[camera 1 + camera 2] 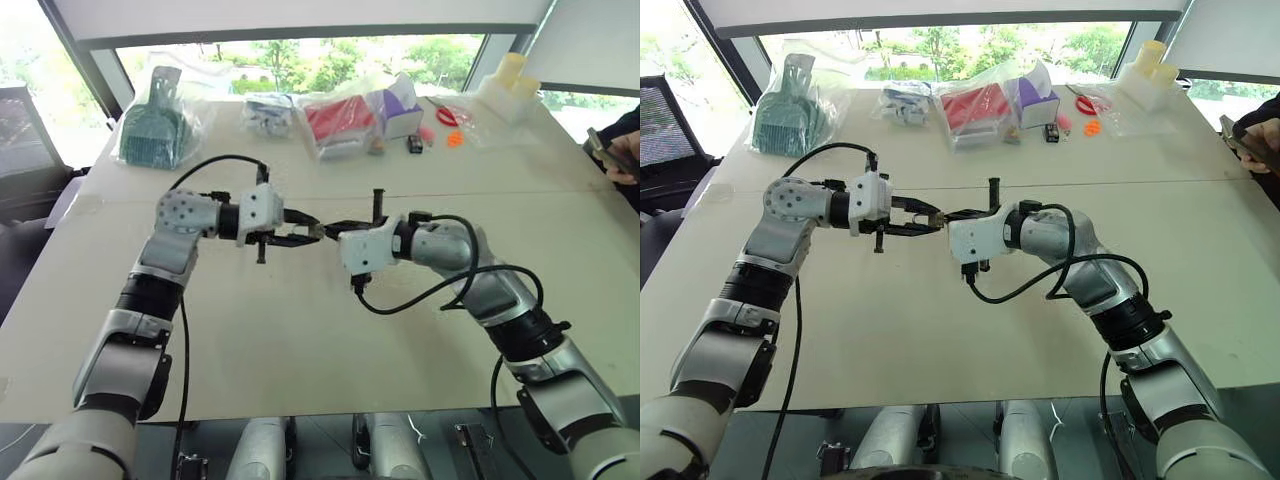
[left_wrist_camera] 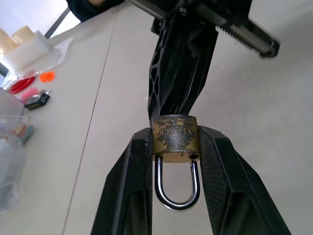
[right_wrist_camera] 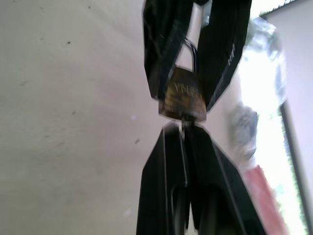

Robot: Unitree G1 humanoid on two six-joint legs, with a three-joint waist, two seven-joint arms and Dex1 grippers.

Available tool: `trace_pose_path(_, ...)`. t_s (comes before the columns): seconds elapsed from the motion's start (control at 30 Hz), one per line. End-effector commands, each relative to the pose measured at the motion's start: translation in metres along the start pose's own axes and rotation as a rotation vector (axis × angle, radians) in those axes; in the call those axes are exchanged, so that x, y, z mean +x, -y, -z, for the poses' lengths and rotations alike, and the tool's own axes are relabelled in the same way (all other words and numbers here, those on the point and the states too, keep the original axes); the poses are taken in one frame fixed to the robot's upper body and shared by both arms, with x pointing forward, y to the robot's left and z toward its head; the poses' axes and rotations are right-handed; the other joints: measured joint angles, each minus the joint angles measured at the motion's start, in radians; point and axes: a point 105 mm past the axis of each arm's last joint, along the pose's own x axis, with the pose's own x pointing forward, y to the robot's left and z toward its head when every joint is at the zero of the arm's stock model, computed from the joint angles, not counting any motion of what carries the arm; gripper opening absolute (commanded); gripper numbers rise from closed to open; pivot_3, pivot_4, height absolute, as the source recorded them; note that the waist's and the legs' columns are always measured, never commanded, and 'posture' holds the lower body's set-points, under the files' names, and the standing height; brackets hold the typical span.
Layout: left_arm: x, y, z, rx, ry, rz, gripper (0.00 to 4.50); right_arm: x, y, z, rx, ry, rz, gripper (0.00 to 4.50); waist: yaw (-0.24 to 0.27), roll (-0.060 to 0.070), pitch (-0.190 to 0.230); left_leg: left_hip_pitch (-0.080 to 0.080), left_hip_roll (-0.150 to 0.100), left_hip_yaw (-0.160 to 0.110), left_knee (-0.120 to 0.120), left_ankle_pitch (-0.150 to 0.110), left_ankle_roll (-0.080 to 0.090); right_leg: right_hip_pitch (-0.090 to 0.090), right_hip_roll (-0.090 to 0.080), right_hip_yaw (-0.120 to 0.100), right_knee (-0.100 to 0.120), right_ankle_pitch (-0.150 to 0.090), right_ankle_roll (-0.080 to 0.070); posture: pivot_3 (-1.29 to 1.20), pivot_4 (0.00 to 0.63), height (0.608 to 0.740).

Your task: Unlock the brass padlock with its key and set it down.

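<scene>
Brass padlock [image 2: 175, 138], small and scuffed with a silvery shackle, sits clamped between the left gripper [image 2: 174, 147] fingers, up above the pale desk [image 1: 300, 330]. Right gripper [image 3: 182, 128] is pinched closed on the thin silvery key [image 3: 183, 121]; it's just a sliver at the lock's base, mostly hidden by the fingers.

Counting up now: two claws, the left claw [image 1: 312, 232] and the right claw [image 1: 330, 230], meeting over the surface [image 1: 300, 330]. One brass padlock [image 2: 174, 137] between them, and one key [image 3: 182, 123], just a sliver. Along the far edge, one green comb-like item in a clear bag [image 1: 153, 130], one red item in a bag [image 1: 340, 118], one purple-and-white box [image 1: 400, 108], and one bag of pale yellow blocks [image 1: 508, 88]. One small orange bit, one pink one, one small dark object [image 1: 414, 144]. One person's hand [image 1: 625, 152] at the right edge.
</scene>
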Motion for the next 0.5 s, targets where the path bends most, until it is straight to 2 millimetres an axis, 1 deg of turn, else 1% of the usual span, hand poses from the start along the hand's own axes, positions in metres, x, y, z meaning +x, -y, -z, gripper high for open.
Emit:
trace_pose_path(0.03, -0.008, 0.001, -0.024, -0.038, 0.068, 0.061, 0.75, -0.011, 0.019, -0.017, -0.216, 0.122, 0.114, 0.05, 0.000, 0.000, 0.000, 0.000, 0.000, 0.000, 0.000, 0.000, 0.000, 0.000, 0.000, 0.000, 0.000, 0.000, 0.000, 0.00, 0.150, 0.740)
trace_pose_path(0.07, -0.010, 0.002, -0.025, -0.053, 0.068, 0.074, 0.75, -0.014, 0.020, -0.017, -0.241, 0.138, 0.124, 0.05, -0.001, 0.000, 0.000, 0.000, 0.000, 0.000, 0.000, 0.000, 0.000, 0.000, 0.000, 0.000, 0.000, 0.000, 0.000, 0.00, 0.150, 0.740)
trace_pose_path(0.1, -0.012, 0.002, -0.026, -0.060, 0.064, 0.087, 0.75, -0.017, 0.021, -0.016, -0.265, 0.153, 0.131, 0.29, -0.001, 0.000, 0.000, 0.000, 0.000, 0.000, 0.000, 0.000, 0.000, 0.000, 0.000, 0.000, 0.000, 0.000, 0.000, 0.00, 0.150, 0.740)
trace_pose_path(0.17, -0.013, 0.002, -0.028, -0.061, 0.054, 0.101, 0.75, -0.020, 0.022, -0.015, -0.293, 0.174, 0.139, 0.92, -0.002, 0.000, 0.000, 0.000, 0.000, 0.000, 0.000, 0.000, -0.001, 0.000, 0.000, 0.000, 0.000, 0.000, 0.000, 0.00, 0.150, 0.740)
trace_pose_path(0.3, -0.016, -0.001, -0.030, -0.064, 0.047, 0.113, 0.75, -0.024, 0.028, -0.012, -0.343, 0.205, 0.154, 2.98, -0.002, 0.000, 0.000, 0.001, 0.000, 0.000, 0.000, 0.001, -0.001, 0.000, 0.000, 0.000, 0.001, 0.000, 0.000, 0.00, 0.150, 0.740)
trace_pose_path(0.37, -0.016, -0.003, -0.032, -0.068, 0.053, 0.113, 0.75, -0.024, 0.028, -0.012, -0.350, 0.216, 0.146, 4.04, -0.001, 0.000, 0.000, 0.001, 0.000, 0.000, 0.000, 0.001, -0.001, 0.000, 0.000, 0.000, 0.001, 0.000, 0.000, 0.00, 0.150, 0.740)
trace_pose_path(0.4, -0.016, -0.004, -0.033, -0.069, 0.054, 0.114, 0.75, -0.024, 0.027, -0.011, -0.351, 0.220, 0.141, 4.47, -0.001, 0.000, 0.000, 0.001, 0.000, 0.000, 0.000, 0.001, -0.001, 0.000, 0.000, 0.000, 0.001, 0.000, 0.000, 0.00, 0.150, 0.740)
trace_pose_path(0.5, -0.015, -0.004, -0.035, -0.076, 0.068, 0.118, 0.75, -0.022, 0.027, -0.015, -0.368, 0.247, 0.146, 4.47, -0.001, 0.000, 0.000, 0.001, 0.000, 0.000, 0.000, 0.001, -0.001, 0.000, 0.000, 0.000, 0.001, 0.000, 0.000, 0.00, 0.150, 0.740)
